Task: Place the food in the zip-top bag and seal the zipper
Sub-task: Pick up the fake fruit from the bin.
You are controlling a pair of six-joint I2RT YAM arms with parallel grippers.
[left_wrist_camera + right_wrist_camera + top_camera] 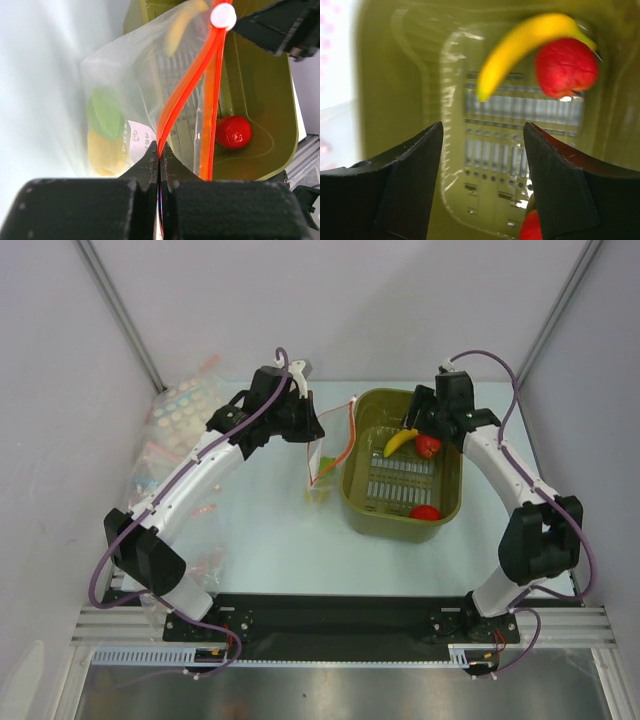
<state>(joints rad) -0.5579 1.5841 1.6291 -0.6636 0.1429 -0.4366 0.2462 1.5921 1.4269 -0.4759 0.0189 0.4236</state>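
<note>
My left gripper is shut on the orange-red zipper of the clear zip-top bag, which hangs open beside the basket. In the left wrist view the jaws pinch the strip; a green piece and a pale yellow piece lie inside the bag. My right gripper is open and empty above the basket. The yellow banana and a red fruit lie just ahead of its jaws. A second red fruit lies at the basket's near end.
The olive-green basket stands right of centre. Other clear bags with pale dots and pink strips lie at the far left by the wall. A white slider sits on the zip strip.
</note>
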